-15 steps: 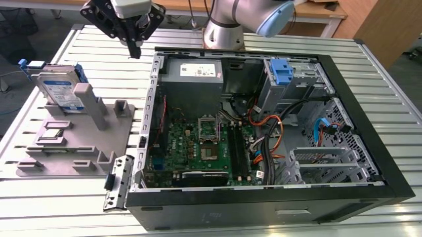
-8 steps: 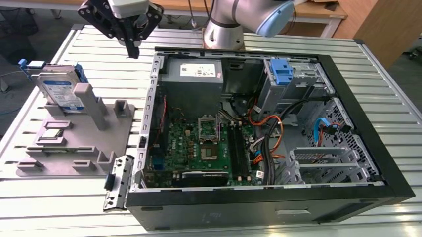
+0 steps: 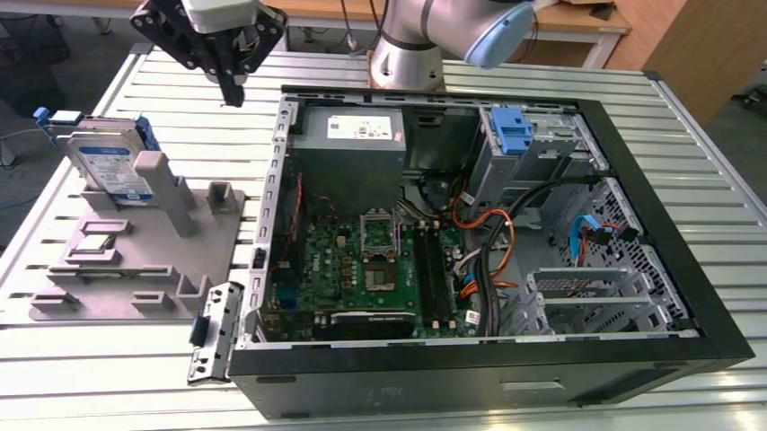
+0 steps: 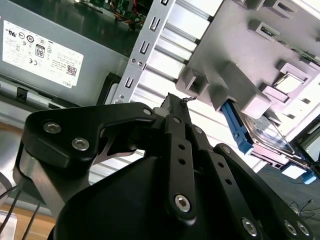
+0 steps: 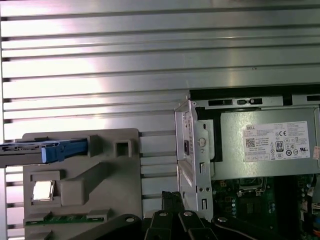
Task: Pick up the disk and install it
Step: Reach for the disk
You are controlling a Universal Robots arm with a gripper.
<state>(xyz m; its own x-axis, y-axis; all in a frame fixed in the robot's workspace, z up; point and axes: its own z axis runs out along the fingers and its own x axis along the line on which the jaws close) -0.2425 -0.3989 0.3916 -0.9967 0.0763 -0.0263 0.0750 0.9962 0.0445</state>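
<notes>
Standing on edge in a slot of the grey fixture (image 3: 144, 260), the disk (image 3: 108, 166) has its labelled face showing and a blue rail along its edge. One of the fixture's tall posts (image 3: 151, 175) is close against it. The fixture lies flat on the slatted worktop (image 3: 96, 377).

Above the fixture and off to the exterior view's right of it, the hand (image 3: 232, 94) hangs in the air. It is clenched, its fingertips meeting in a point and nothing between them. It is well apart from the disk.

Just beside the fixture on the exterior view's right sits the open computer case (image 3: 671, 180). A blue latch (image 3: 513, 130) stands at the case's side away from the fixture.

The step in hand reads as the approach for the pickup, so the task is barely begun. Done well, the hand would spread before it nears the fixture. It would line up square with the disk's two flat faces. It would come down clear of the tall post, so the grip lands on metal rather than on the blue rails.

In the second wrist view the disk (image 4: 265, 137) sits well off the fingertip line, so a sideways correction seems needed.
</notes>
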